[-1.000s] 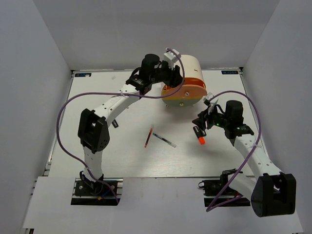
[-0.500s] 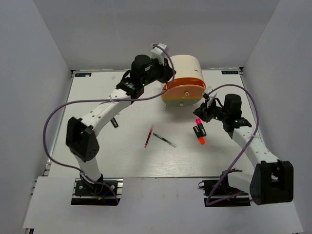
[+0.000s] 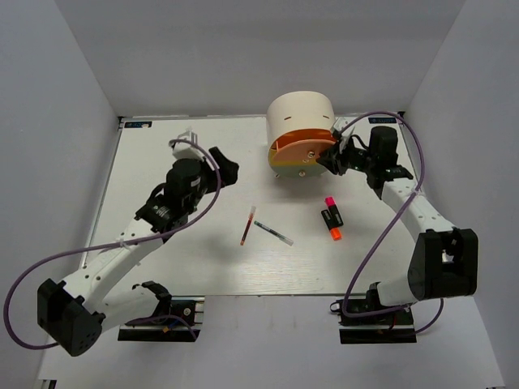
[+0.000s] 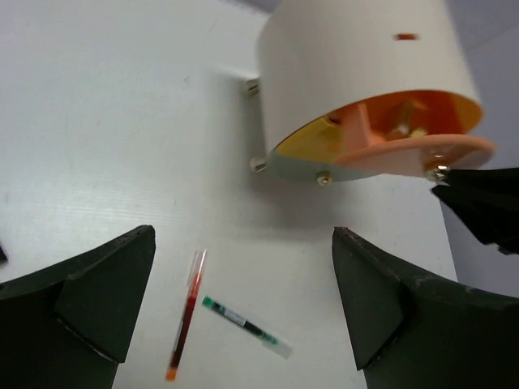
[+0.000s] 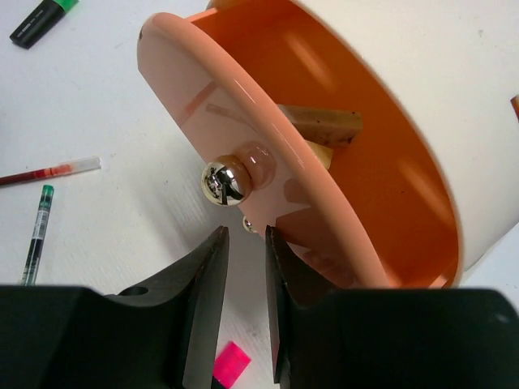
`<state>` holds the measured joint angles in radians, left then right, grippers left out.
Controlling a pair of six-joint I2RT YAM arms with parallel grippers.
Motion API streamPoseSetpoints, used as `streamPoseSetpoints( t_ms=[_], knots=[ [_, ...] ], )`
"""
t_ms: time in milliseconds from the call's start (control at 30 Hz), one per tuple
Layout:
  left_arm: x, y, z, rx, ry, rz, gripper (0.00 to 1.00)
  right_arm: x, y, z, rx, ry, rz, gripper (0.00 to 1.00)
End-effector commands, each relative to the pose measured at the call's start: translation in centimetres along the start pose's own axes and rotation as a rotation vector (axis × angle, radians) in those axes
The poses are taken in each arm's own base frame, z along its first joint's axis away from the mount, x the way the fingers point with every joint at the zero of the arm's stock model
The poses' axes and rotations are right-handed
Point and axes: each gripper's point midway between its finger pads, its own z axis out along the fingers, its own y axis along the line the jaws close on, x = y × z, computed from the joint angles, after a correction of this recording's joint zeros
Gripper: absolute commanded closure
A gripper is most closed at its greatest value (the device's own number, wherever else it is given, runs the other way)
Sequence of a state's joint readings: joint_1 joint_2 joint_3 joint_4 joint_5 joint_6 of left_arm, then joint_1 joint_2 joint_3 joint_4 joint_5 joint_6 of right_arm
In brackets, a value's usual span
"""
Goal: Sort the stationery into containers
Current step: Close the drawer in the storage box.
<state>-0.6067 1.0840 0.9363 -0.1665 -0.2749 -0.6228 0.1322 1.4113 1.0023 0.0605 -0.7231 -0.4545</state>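
Note:
The cream organiser (image 3: 302,113) stands at the back, its orange drawer (image 3: 306,151) swung open; the yellow drawer (image 4: 306,141) and pale green drawer (image 4: 288,167) sit beneath it. My right gripper (image 3: 333,159) is at the orange drawer's chrome knob (image 5: 221,181), jaws a narrow gap apart just below it, holding nothing. A pale block (image 5: 320,126) lies inside that drawer; I cannot tell what it is. My left gripper (image 3: 228,171) hangs wide open over the table. The red pen (image 3: 247,225) and clear pen (image 3: 273,233) lie mid-table. The pink highlighter (image 3: 330,203) and orange highlighter (image 3: 335,234) lie right of them.
A black marker with a green cap (image 5: 45,18) lies on the table left of the pens. White walls close in the table on the left, back and right. The left arm's purple cable (image 3: 97,247) loops over the near-left part of the table.
My left arm drew back from the organiser toward the near left and its gripper opened wide. My right gripper left the highlighters and rose to the orange drawer's knob.

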Motion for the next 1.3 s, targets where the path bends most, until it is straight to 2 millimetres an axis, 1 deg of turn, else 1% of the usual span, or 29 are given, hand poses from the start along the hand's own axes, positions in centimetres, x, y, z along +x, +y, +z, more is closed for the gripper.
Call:
streamPoseSetpoints(
  t_ms=[0, 67, 133, 167, 200, 300, 400, 433, 467, 533, 567, 600, 633, 700, 733, 767, 800, 900, 933, 967, 1000, 1033, 1067, 1100, 1133, 1200, 1233, 1267],
  knots=[
    [2.4, 5.0, -1.2, -0.23, 0.011, -0.202, 0.0, -2.4, -1.0, 0.3, -0.01, -0.047, -0.077, 0.69],
    [4.5, 6.8, -1.8, -0.296, 0.054, -0.247, 0.0, -2.6, -1.5, 0.5, 0.002, -0.046, -0.077, 0.69],
    [5.5, 7.5, -2.3, -0.318, 0.063, -0.309, 0.0, -2.6, -2.0, 0.9, 0.014, -0.046, -0.067, 0.7],
    [6.0, 7.8, -2.4, -0.331, 0.073, -0.314, 0.0, -3.1, -2.5, 0.8, 0.029, -0.05, -0.074, 0.7],
    [6.0, 7.8, -2.3, -0.332, 0.071, -0.324, 0.0, -2.8, -2.7, 1.1, 0.031, -0.046, -0.065, 0.7],
    [6.7, 8.3, -2.7, -0.353, 0.087, -0.328, 0.0, -3.0, -3.2, 1.4, 0.045, -0.047, -0.065, 0.7],
    [7.3, 8.7, -2.6, -0.374, 0.104, -0.328, 0.0, -3.1, -4.0, 1.6, 0.063, -0.048, -0.062, 0.7],
    [7.0, 8.8, -2.4, -0.38, 0.099, -0.331, 0.0, -3.3, -4.1, 1.7, 0.064, -0.05, -0.06, 0.7],
    [7.2, 9.0, -2.5, -0.389, 0.105, -0.336, 0.0, -3.1, -4.4, 1.9, 0.07, -0.049, -0.051, 0.7],
    [7.9, 9.4, -2.3, -0.412, 0.125, -0.324, 0.0, -3.5, -4.8, 2.1, 0.08, -0.053, -0.045, 0.7],
    [7.6, 9.4, -2.4, -0.421, 0.119, -0.329, 0.0, -3.3, -5.1, 2.3, 0.085, -0.048, -0.041, 0.7],
    [8.0, 9.7, -2.4, -0.434, 0.13, -0.323, 0.0, -3.5, -5.2, 2.3, 0.088, -0.052, -0.046, 0.7],
    [7.8, 9.8, -2.6, -0.445, 0.126, -0.318, 0.0, -3.4, -5.3, 2.4, 0.089, -0.051, -0.04, 0.7],
    [8.0, 10.3, -2.6, -0.467, 0.129, -0.307, 0.0, -3.5, -5.6, 2.5, 0.098, -0.052, -0.043, 0.7],
    [7.9, 10.4, -2.4, -0.477, 0.122, -0.302, 0.0, -3.5, -5.7, 2.6, 0.101, -0.051, -0.04, 0.7],
    [8.3, 10.8, -2.7, -0.497, 0.14, -0.291, 0.0, -3.3, -6.0, 2.7, 0.105, -0.048, -0.034, 0.69],
    [8.4, 11.4, -2.5, -0.529, 0.144, -0.281, 0.0, -3.3, -6.0, 2.7, 0.105, -0.047, -0.03, 0.69],
    [8.1, 11.6, -2.4, -0.565, 0.152, -0.253, 0.0, -3.1, -5.1, 2.5, 0.072, -0.04, -0.012, 0.69],
    [8.7, 12.4, -2.4, -0.595, 0.169, -0.217, 0.0, -2.8, -4.5, 2.4, 0.05, -0.037, -0.006, 0.67],
    [8.5, 12.2, -2.2, -0.592, 0.171, -0.205, 0.0, -2.9, -4.1, 2.2, 0.04, -0.037, -0.015, 0.65],
    [8.3, 12.3, -2.1, -0.597, 0.176, -0.165, 0.0, -2.9, -3.0, 1.9, 0.0, -0.036, -0.004, 0.59],
    [8.0, 12.5, -1.8, -0.603, 0.176, -0.154, 0.0, -2.6, -2.6, 1.8, -0.011, -0.031, 0.003, 0.54],
    [8.2, 12.6, -1.5, -0.61, 0.192, -0.126, 0.0, -1.5, -1.8, 1.5, -0.021, -0.015, 0.02, 0.48],
    [8.2, 12.9, -1.2, -0.613, 0.193, -0.108, 0.0, -1.7, -1.1, 1.2, -0.039, -0.019, 0.029, 0.28],
    [8.0, 13.3, -1.0, -0.618, 0.206, -0.068, 0.0, -0.8, -0.5, 1.1, -0.046, -0.004, 0.065, 0.1],
    [8.5, 13.5, -0.1, -0.611, 0.237, -0.031, 0.0, 0.3, 0.3, 0.7, -0.031, 0.017, 0.139, 0.1],
    [8.5, 14.1, 0.2, -0.623, 0.244, -0.008, 0.0, 0.5, 0.4, 0.7, -0.02, 0.016, 0.186, 0.1],
    [8.6, 14.2, 0.5, -0.622, 0.259, -0.005, 0.0, 0.8, 0.6, 0.6, -0.01, 0.02, 0.236, 0.1]
  ],
)
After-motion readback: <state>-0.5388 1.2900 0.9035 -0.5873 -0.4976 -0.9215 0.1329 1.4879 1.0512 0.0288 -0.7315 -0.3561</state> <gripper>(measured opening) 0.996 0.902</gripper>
